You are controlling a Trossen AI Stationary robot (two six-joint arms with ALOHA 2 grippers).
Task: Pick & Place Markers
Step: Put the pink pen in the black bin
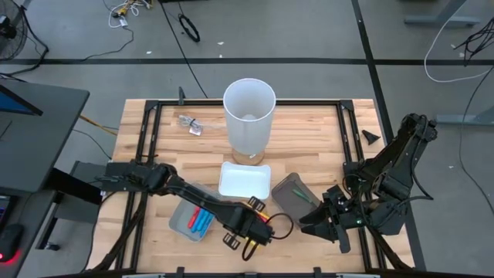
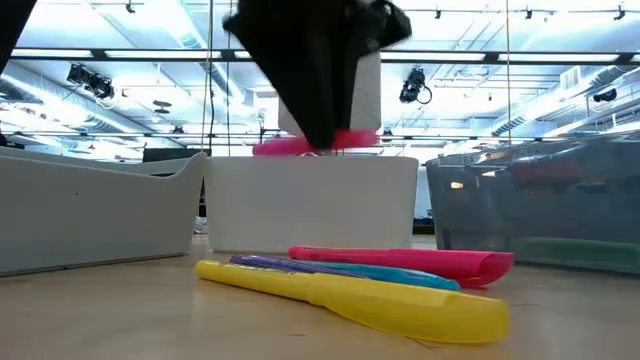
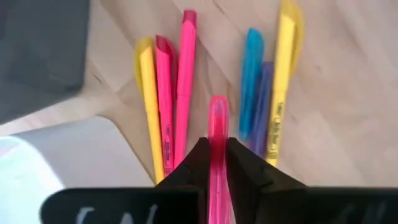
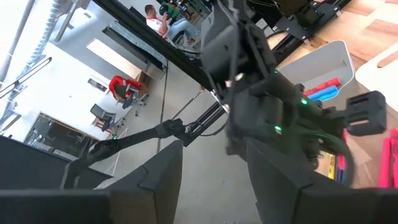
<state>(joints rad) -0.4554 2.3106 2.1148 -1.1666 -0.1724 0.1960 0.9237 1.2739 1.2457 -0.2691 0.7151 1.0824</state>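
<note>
Left wrist view shows our left hand (image 3: pixel 217 163) clamped on a pink marker (image 3: pixel 217 124) above loose markers (image 3: pixel 165 118) on the desk (image 3: pixel 348 87). Our right hand (image 4: pixel 211 180) waits agape, empty, at the near right.

- The high view is looking straight down from well above, taking in the whole wooden worktop (image 1: pixel 309 139), both arms and the floor around.
- The low view is sitting at worktop height, facing level across it towards the room's ceiling lights, very near the yellow marker (image 2: pixel 350 293).
- The left wrist view is pointing down past its own fingers (image 3: pixel 193 167), close over the loose markers (image 3: pixel 165 112), which the low view is also showing.
- The right wrist view is facing across to the other arm (image 4: pixel 261 106) and the room beyond, sharing the grey tray (image 4: pixel 323 62) with the high view.
</note>
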